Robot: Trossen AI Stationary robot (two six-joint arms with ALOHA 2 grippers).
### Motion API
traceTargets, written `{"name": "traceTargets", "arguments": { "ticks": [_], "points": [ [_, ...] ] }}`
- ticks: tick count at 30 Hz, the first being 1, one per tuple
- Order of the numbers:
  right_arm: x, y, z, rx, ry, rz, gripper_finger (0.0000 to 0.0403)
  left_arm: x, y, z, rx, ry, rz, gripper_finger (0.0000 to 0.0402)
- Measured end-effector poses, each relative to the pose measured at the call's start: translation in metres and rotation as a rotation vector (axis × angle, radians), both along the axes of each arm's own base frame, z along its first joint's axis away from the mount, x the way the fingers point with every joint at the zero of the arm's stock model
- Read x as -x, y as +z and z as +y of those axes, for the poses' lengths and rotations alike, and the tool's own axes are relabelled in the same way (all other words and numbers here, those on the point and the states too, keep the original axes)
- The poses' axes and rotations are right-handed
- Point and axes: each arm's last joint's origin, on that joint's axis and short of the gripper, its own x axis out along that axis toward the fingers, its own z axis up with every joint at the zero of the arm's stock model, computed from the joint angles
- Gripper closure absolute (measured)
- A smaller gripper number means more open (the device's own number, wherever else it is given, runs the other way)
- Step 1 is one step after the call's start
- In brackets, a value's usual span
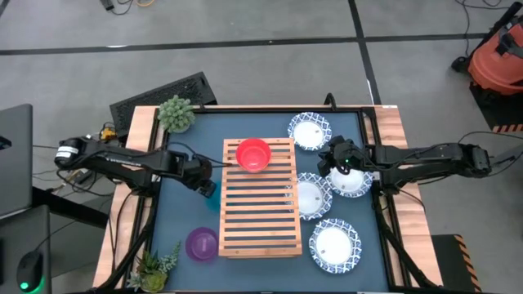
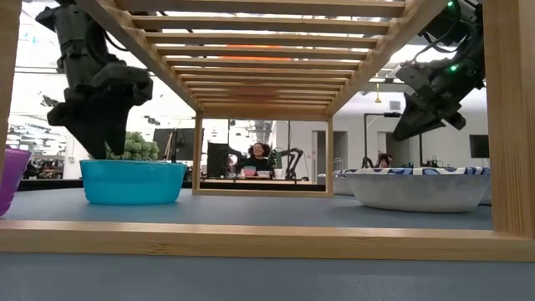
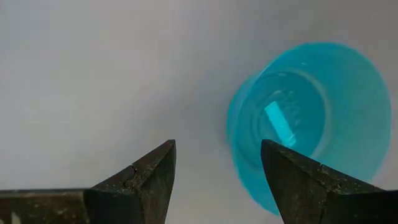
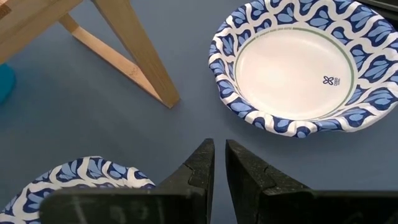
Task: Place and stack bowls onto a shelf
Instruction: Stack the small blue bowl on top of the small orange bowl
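A teal bowl point(image 1: 212, 194) stands on the table left of the shelf point(image 1: 260, 216). My left gripper point(image 3: 217, 165) is open, pointing steeply down over the bowl's point(image 3: 311, 118) edge, with one finger over the inside and one outside above the table. A red bowl point(image 1: 253, 154) rests on the shelf's far slats. A purple bowl point(image 1: 202, 243) sits on the table near the shelf's near left corner. My right gripper point(image 4: 219, 155) is shut and empty, hanging above the table between two white dishes point(image 4: 292, 62) point(image 4: 74, 180). My left gripper stands with its fingers point(image 3: 292, 174) on either side of the teal bowl's wall point(image 3: 245, 155), coming from above. Whether a finger touches the wall I cannot tell. The bowl sits upright on the table point(image 2: 134, 181).
White dishes with blue rims lie right of the shelf point(image 1: 310, 131) point(image 1: 309, 196) point(image 1: 333, 245), one under the right arm point(image 1: 353, 181). Small green plants stand at the far left point(image 1: 176, 113) and near left point(image 1: 155, 265). The shelf's leg point(image 4: 134, 53) stands close to my right gripper.
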Motion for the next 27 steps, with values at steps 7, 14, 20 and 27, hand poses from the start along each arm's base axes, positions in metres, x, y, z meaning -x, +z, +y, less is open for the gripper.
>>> {"name": "traceTargets", "arguments": {
  "ticks": [7,14,20,27],
  "points": [
    [0.001,-0.001,0.0,-0.004,-0.002,0.018,0.0335,-0.008,-0.015,-0.001,0.005,-0.014,0.072,0.0182],
    [0.001,-0.001,0.0,-0.004,-0.001,0.018,0.0335,-0.017,-0.023,-0.002,0.059,-0.055,0.067,0.0211],
    [0.001,-0.001,0.0,-0.003,-0.001,0.019,0.0335,-0.013,-0.022,-0.002,0.075,-0.019,0.094,0.0301],
    [0.001,-0.001,0.0,-0.002,0.0,0.019,0.0335,-0.004,-0.025,-0.002,0.096,0.044,0.191,0.0395]
  ]
}}
